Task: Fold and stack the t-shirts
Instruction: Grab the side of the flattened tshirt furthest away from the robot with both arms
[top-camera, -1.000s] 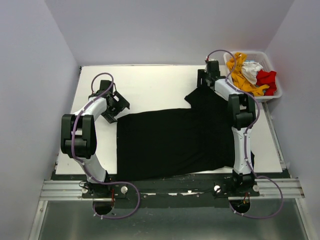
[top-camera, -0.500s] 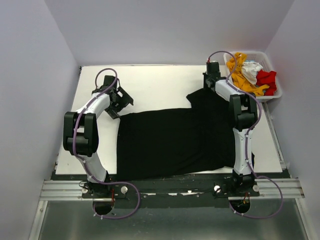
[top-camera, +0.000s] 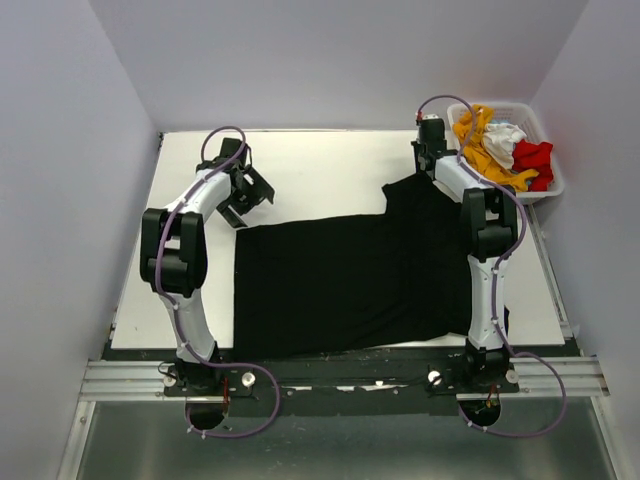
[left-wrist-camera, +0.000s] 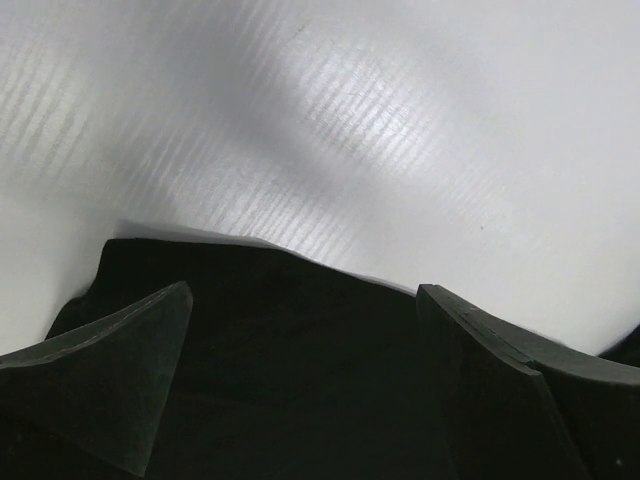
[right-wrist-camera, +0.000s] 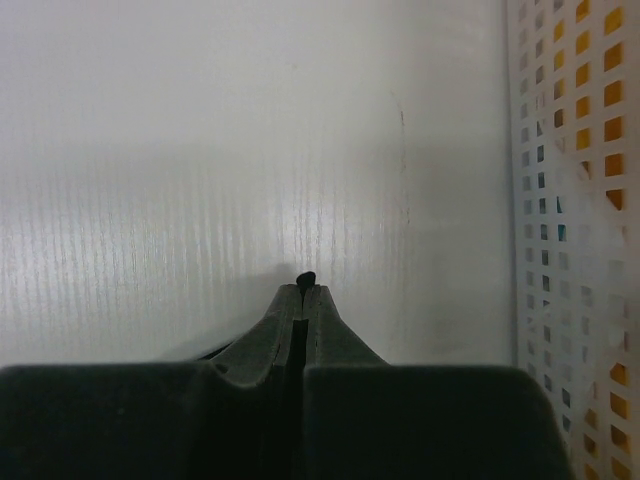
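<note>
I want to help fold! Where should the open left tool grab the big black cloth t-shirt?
Grip the far left corner of the big black cloth t-shirt, coming straight down from above. That corner lies flat, jutting onto the white table by the left tool, and the right tool pinches the opposite far corner.

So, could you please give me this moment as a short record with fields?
table: large black cloth t-shirt spread flat on the white table
basket: white slatted plastic basket, far right, holding an orange-yellow shirt, a white shirt and a red shirt
left claw: open, at the black shirt's far-left corner
right claw: shut, pinching the black shirt's far-right corner
</note>
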